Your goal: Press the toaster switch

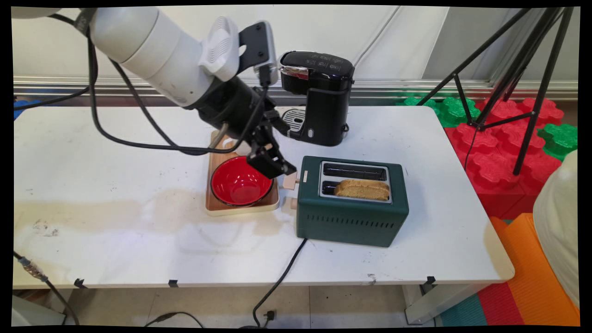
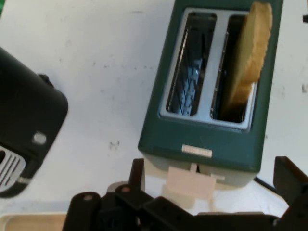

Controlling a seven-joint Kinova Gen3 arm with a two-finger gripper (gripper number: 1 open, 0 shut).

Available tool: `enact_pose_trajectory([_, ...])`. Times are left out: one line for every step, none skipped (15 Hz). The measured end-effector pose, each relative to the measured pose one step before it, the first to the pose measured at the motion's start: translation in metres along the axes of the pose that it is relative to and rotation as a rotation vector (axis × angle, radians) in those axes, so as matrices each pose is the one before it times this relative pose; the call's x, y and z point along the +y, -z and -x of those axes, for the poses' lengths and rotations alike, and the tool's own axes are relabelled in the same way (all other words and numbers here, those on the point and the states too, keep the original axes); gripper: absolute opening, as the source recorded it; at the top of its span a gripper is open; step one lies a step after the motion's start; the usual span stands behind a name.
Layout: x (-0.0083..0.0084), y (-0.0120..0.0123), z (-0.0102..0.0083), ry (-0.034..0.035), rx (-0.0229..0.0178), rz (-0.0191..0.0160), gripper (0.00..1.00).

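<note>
Green toaster, bread slice upright.

Even, bright indoor light is falling from above, with no hard shadows.

The white table is reflecting the light broadly, and in the hand view it is washing out almost to plain white. The green toaster is casting only a soft, faint shadow close round its base. Small highlights are glinting on the glossy top of the black coffee machine and inside the red bowl. The toaster's slots are lit enough to show the metal inside, and the gripper is showing as a near-black mass.
</note>
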Motion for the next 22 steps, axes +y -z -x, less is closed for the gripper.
enact_pose_trajectory([-0.00062,0.00082,0.00351,0.00324,-0.00405,0.00282,1.0])
enact_pose_trajectory([-0.00042,0.00045,0.00265,0.0024,-0.00337,0.00222,1.0])
enact_pose_trajectory([-0.00037,0.00043,0.00237,0.00238,-0.00273,0.00192,1.0])
enact_pose_trajectory([-0.00021,0.0003,0.00184,0.00178,-0.00246,0.00141,1.0])
enact_pose_trajectory([-0.00038,0.00037,0.00242,0.00244,-0.00276,0.00171,1.0])
enact_pose_trajectory([-0.00017,0.00022,0.00147,0.0014,-0.00178,0.00106,1.0])
enact_pose_trajectory([-0.00028,0.00039,0.00223,0.00242,-0.00279,0.00113,1.0])
enact_pose_trajectory([-0.00022,0.00024,0.00132,0.00144,-0.00137,0.00075,1.0])
enact_pose_trajectory([-0.00037,0.00019,0.00179,0.00186,-0.00224,0.00115,1.0])
enact_pose_trajectory([-0.00021,0.0003,0.00141,0.00161,-0.00151,0.00043,1.0])
enact_pose_trajectory([-0.00031,0.00024,0.00117,0.00144,-0.00111,0.00014,1.0])
enact_pose_trajectory([-0.00046,0.00015,0.00135,0.00191,-0.00125,0.00011,1.0])
enact_pose_trajectory([-0.00058,-0.00007,0.00088,0.00248,-0.0006,-0.00091,1.0])
enact_pose_trajectory([-0.00068,-0.00028,0.00048,0.00107,-0.00065,-0.00177,1.0])
enact_pose_trajectory([-0.0005,-0.00038,0.0,-0.00022,-0.00055,-0.00205,1.0])
enact_pose_trajectory([-0.00089,-0.00115,-0.00043,0.00063,-0.00092,-0.00261,1.0])
enact_pose_trajectory([-0.00093,-0.00178,-0.0008,0.00126,-0.00134,-0.00331,1.0])
enact_pose_trajectory([-0.00062,-0.00294,-0.00131,0.00051,-0.00146,-0.00145,1.0])
enact_pose_trajectory([-0.00041,-0.00297,-0.0012,-0.00012,-0.0014,-0.00028,1.0])
enact_pose_trajectory([-0.00018,-0.00227,-0.00076,-0.00018,-0.00166,0.00064,1.0])
enact_pose_trajectory([-0.00029,-0.0033,-0.00115,-0.00094,-0.0021,0.00102,1.0])
enact_pose_trajectory([-0.00038,-0.00291,-0.00106,-0.00163,-0.00221,0.00149,1.0])
